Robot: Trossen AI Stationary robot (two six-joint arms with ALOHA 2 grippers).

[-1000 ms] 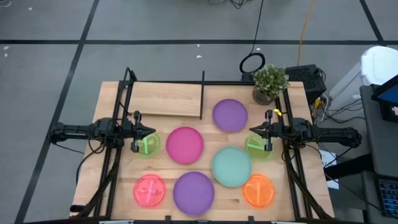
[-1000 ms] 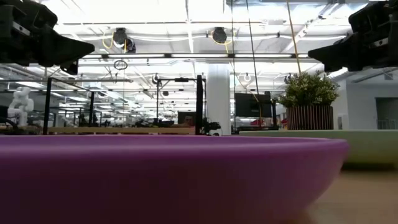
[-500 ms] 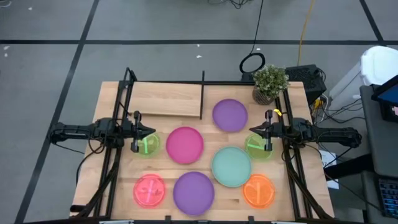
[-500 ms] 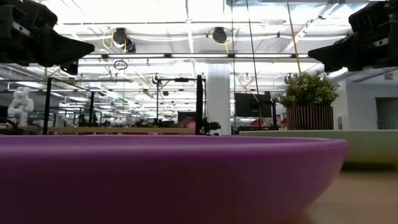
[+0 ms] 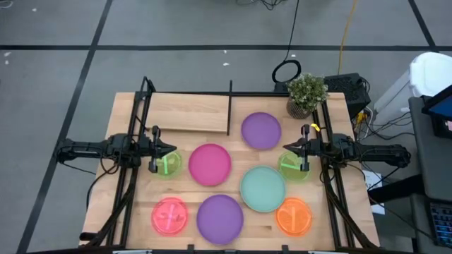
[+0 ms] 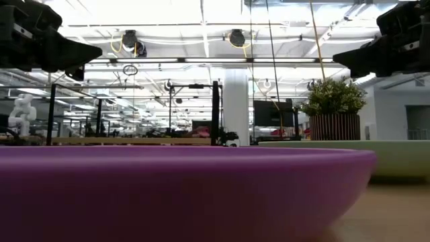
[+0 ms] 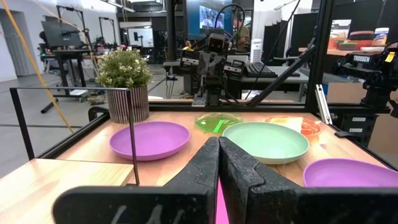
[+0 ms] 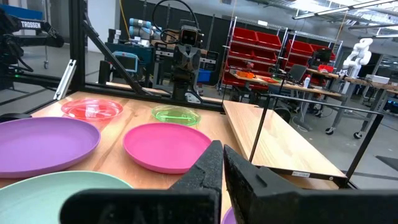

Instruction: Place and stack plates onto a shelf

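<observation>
Eight plates lie flat on the wooden table: purple (image 5: 261,130), magenta (image 5: 209,164), mint green (image 5: 263,188), a second purple (image 5: 219,218), pink-red (image 5: 170,215), orange (image 5: 294,216) and two neon green ones (image 5: 167,164) (image 5: 293,166). The shelf (image 5: 187,113) stands at the far left, its board bare. My left gripper (image 5: 173,149) is shut and hovers over the far rim of the left neon green plate. My right gripper (image 5: 284,147) is shut over the right neon green plate. Both hang well above the table in the low view (image 6: 94,50) (image 6: 339,62).
A potted plant (image 5: 306,94) stands at the far right corner, beside the purple plate. The shelf's black rod frame and upright posts (image 5: 229,106) rise at the far edge. Black frame rails (image 5: 134,134) run along both table sides under the arms.
</observation>
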